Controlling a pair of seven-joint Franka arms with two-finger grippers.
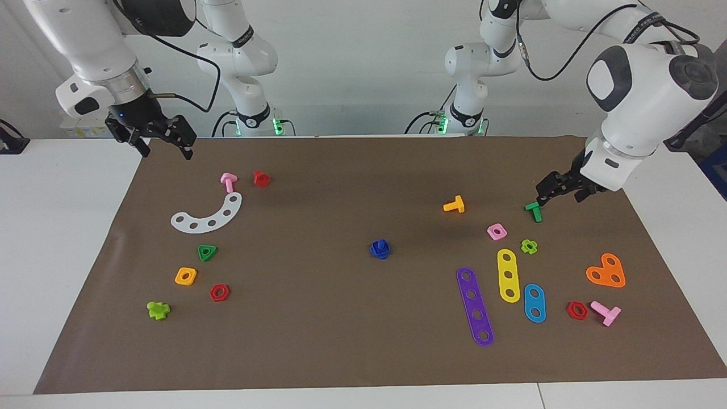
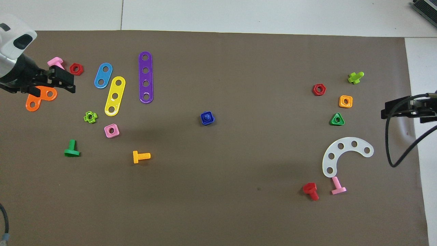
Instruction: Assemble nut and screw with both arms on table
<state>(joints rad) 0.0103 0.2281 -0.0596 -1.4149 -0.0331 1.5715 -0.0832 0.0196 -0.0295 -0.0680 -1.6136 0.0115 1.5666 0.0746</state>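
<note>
The purple four-hole strip (image 1: 475, 306) lies nearest the facing camera, flat on the brown mat of the table (image 1: 318, 352), with the yellow three-hole strip (image 1: 508, 275) and the blue two-hole strip (image 1: 534, 303) just beside it toward the left arm's end; a red hex nut (image 1: 577, 310), a pink bolt (image 1: 606, 312) and an orange heart-shaped plate (image 1: 606, 271) lie close by, also toward that end. The nut (image 1: 380, 249) sits near the middle of the mat, dark blue and square, and the screw (image 2: 206, 116) stands in its centre hole, its rounded tip showing from above; the two are joined and rest apart from every other piece, with neither gripper touching them. The left gripper (image 1: 546, 195) hangs well above the left arm's end of the mat, its fingers spread and holding nothing, clear of the green bolt (image 1: 533, 211). The right gripper (image 1: 164, 146) hovers over the mat's edge at the right arm's end, raised well above the surface, fingers apart and empty. Off to its side and nearer the robots lie a pink bolt (image 1: 228, 182), a red bolt (image 1: 261, 178) and a white curved strip (image 1: 208, 215); a green triangle nut (image 1: 207, 253), an orange square nut (image 1: 186, 276) and another red hex nut (image 1: 219, 292) lie farther out. An orange bolt (image 1: 454, 205) and a pink square nut (image 1: 497, 231) lie between the joined pair and the left gripper.
</note>
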